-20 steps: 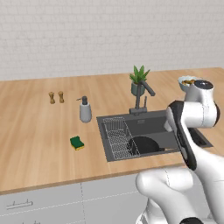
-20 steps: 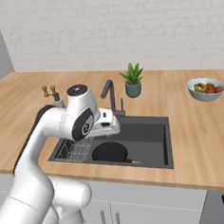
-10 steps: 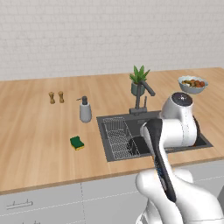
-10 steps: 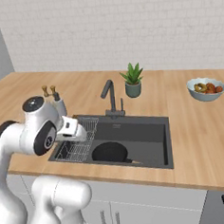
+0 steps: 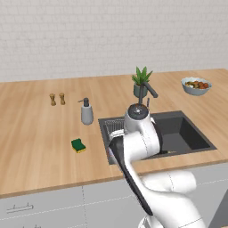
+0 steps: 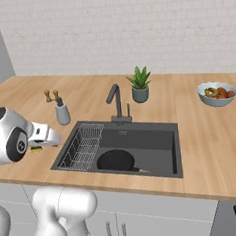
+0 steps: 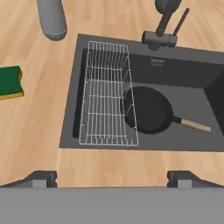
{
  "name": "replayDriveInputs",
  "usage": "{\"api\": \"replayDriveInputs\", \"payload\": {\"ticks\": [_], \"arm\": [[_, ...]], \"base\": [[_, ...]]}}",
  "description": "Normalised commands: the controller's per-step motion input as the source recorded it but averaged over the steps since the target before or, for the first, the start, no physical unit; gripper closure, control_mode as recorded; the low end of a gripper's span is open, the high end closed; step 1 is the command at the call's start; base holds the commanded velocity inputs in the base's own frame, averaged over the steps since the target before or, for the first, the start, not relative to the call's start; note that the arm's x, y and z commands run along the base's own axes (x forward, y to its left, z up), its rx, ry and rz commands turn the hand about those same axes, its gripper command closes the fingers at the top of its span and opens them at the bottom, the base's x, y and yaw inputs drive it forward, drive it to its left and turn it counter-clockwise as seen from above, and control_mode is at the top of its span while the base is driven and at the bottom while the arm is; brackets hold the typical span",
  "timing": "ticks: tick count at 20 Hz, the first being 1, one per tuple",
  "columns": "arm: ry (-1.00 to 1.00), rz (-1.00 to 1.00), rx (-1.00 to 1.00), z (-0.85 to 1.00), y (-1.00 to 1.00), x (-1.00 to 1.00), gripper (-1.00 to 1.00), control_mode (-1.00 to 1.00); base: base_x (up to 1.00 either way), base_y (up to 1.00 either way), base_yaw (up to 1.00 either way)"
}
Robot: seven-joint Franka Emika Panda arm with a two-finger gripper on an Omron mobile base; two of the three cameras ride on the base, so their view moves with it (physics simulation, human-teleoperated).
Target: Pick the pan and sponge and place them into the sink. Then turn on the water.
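Tool point(image 7: 112, 177) wide open, empty, above sink's point(image 7: 192, 70) near rim; pan point(image 7: 148, 110) inside; sponge point(image 7: 9, 82) left on tabletop point(image 7: 30, 127).

Bright, even rendered light, soft faint shadows, no glare, slightly coarse and blurry, without edge distortion.

The arm rises from the lower right of the left base view, wrist bent at frame centre, forearm folded back down toward the viewer. In the right base view the wrist occupies the left edge. The gripper point(image 7: 112, 177) points downward, jaws spread wide and empty; one fingertip point(image 7: 40, 176) sits at lower left.
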Motion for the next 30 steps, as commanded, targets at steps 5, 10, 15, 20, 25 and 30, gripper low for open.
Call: {"api": "replayDriveInputs", "payload": {"ticks": [5, 10, 15, 20, 25, 30], "arm": [[0.24, 0.13, 0.0, 0.02, 0.94, 0.59, -1.0, -1.0], [0.25, 0.08, 0.0, 0.0, 0.89, 0.48, -1.0, -1.0], [0.04, 0.0, 0.0, -0.17, 0.58, 0.42, -1.0, -1.0], [0.04, -0.01, 0.0, -0.3, 0.5, 0.49, -1.0, -1.0], [0.13, 0.0, 0.0, -0.42, 0.29, 0.47, -1.0, -1.0], [0.09, 0.0, 0.01, -0.5, 0.03, 0.4, -1.0, -1.0]], "base": [[0.0, 0.0, 0.0], [0.0, 0.0, 0.0], [0.0, 0.0, 0.0], [0.0, 0.0, 0.0], [0.0, 0.0, 0.0], [0.0, 0.0, 0.0]]}}
